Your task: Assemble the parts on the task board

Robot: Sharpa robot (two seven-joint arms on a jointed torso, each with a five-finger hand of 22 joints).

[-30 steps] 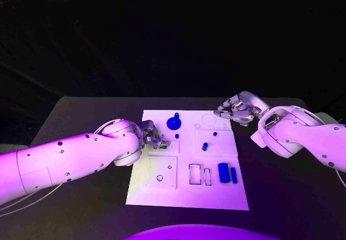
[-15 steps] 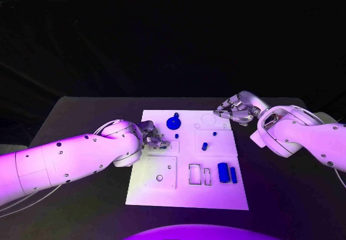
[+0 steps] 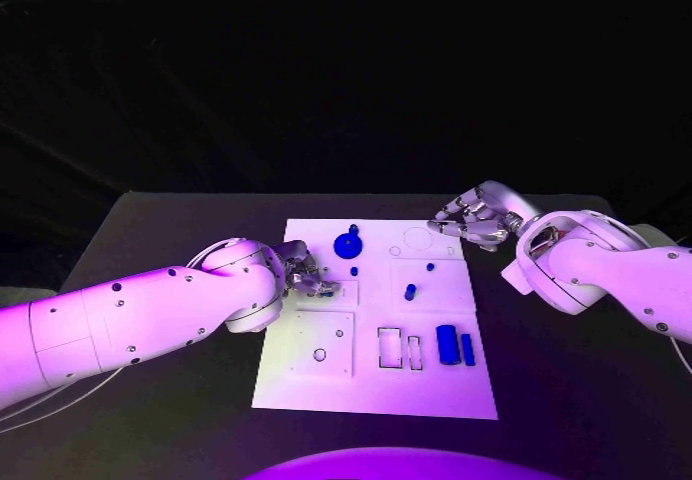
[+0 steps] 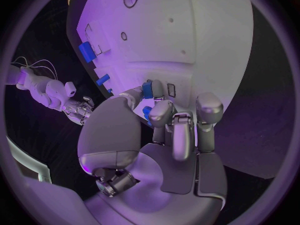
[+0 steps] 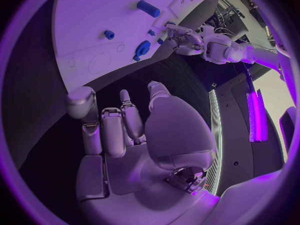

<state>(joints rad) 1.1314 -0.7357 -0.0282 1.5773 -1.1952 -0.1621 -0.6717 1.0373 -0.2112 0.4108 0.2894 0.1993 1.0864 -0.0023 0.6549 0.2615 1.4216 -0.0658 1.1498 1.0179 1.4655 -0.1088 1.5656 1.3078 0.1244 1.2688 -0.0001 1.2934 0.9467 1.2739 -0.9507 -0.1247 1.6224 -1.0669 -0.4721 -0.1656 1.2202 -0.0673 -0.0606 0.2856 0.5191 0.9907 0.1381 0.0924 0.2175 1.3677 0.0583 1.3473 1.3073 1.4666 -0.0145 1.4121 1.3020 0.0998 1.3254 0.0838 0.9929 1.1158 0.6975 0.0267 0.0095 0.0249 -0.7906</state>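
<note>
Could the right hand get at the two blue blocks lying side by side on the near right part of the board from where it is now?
Probably yes. The right hand hovers open at the task board's far right corner, holding nothing. The two blue blocks lie exposed with nothing over or around them, and the left hand works on the other side.

No text, label, brand, number or sign can be read anywhere in these views. The task board [image 3: 378, 330] by the hands bears only outlined slots and holes, with no lettering that can be made out.
</note>
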